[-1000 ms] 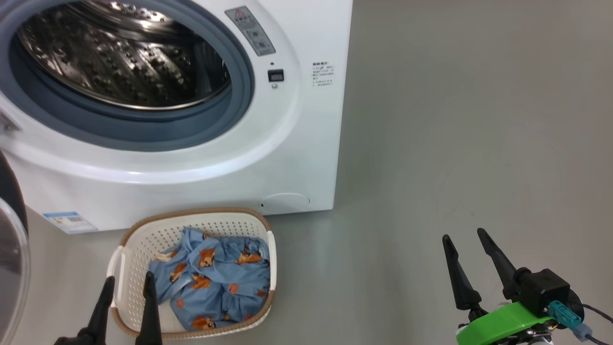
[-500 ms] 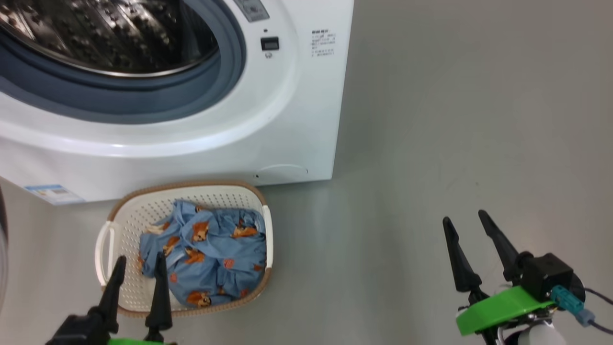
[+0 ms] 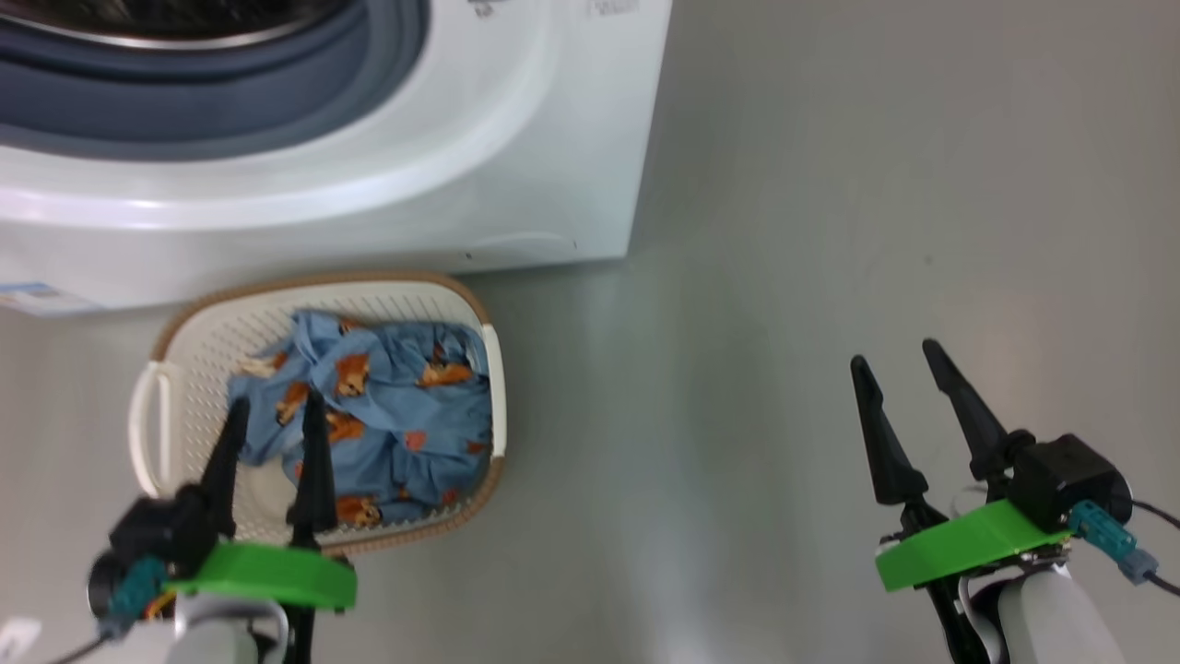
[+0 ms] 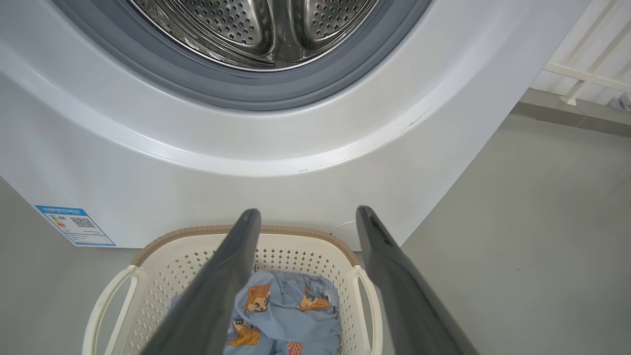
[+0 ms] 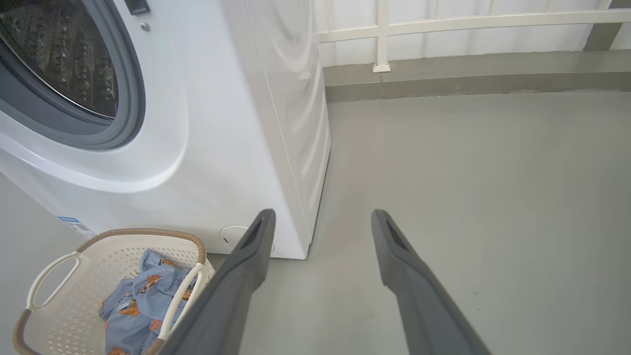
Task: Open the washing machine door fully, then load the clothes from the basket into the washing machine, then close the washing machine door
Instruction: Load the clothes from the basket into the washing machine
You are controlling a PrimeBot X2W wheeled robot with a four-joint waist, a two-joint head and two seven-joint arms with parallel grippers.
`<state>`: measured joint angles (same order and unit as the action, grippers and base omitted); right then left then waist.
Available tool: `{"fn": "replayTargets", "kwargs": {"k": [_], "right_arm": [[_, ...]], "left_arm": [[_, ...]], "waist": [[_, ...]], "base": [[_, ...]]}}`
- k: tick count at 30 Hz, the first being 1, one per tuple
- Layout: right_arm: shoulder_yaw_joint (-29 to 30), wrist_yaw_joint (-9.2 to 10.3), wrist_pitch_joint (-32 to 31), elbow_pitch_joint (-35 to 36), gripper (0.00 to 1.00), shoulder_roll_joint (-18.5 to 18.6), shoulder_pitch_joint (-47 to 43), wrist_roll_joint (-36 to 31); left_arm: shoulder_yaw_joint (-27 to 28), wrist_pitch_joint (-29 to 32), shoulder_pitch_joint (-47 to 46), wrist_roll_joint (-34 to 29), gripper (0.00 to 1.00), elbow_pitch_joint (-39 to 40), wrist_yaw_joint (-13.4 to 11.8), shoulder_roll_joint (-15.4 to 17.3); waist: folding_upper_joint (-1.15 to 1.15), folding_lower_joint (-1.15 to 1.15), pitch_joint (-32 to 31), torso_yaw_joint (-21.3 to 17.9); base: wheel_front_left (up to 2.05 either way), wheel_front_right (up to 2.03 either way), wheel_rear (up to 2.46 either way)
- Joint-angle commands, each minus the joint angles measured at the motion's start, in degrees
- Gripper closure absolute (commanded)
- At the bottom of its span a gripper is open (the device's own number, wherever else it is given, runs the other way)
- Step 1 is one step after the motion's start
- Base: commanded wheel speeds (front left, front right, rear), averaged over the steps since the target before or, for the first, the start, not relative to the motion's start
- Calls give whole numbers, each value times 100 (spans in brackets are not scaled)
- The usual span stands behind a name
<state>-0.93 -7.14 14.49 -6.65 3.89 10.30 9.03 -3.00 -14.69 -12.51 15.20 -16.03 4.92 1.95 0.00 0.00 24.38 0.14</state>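
Left gripper [image 3: 277,399]: the two long dark fingers [image 3: 313,461] stand spread, nothing between them; the tips hang over the near-left part of the basket [image 3: 198,346], above the edge of the clothes [image 3: 406,406]; whether they touch the fabric cannot be told. In the left wrist view the left gripper [image 4: 308,212] frames the far rim of the basket [image 4: 197,261], with the clothes [image 4: 291,305] visible in the gap between the fingers.

Right gripper [image 3: 895,353]: fingers spread, empty; it hangs over bare grey floor [image 3: 784,231], well apart from the basket and to the right of the washing machine [image 3: 369,212]. In the right wrist view the right gripper [image 5: 323,213] points at the floor beside the right front corner of the washing machine [image 5: 222,148].

Behind each set of fingers sits a green bracket [image 3: 267,574], then a pale forearm.

Clothes: light blue printed fabric, bundled inside the basket toward its right side; clothes [image 5: 128,305] lie below the rim of the basket [image 5: 64,296].

Basket: on the floor, just in front of the washing machine [image 4: 296,187], below its opening.

Washing machine: the perforated steel drum [image 4: 256,24] is exposed inside the grey gasket [image 4: 276,101]; blue sticker [image 4: 76,226] at lower left; round cap [image 5: 231,235] at lower right.
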Motion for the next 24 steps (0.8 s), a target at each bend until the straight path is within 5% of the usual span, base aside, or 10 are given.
{"fn": "replayTargets", "kwargs": {"k": [1,11,24], "right_arm": [[-148,-35,51,170,0,16,100,4],[-173,-35,51,303,0,-9,362,39],[-278,-35,51,405,0,-52,603,99]], "left_arm": [[207,-31,-225,-138,0,-12,68,93],[413,-31,-1106,-306,0,-907,179,101],[514,-18,-2250,-247,0,-2648,243,495]], "waist": [[0,0,441,-131],[0,0,1229,-338],[0,0,2071,-625]], "base": [[0,0,0],[0,0,0],[0,0,0]]}}
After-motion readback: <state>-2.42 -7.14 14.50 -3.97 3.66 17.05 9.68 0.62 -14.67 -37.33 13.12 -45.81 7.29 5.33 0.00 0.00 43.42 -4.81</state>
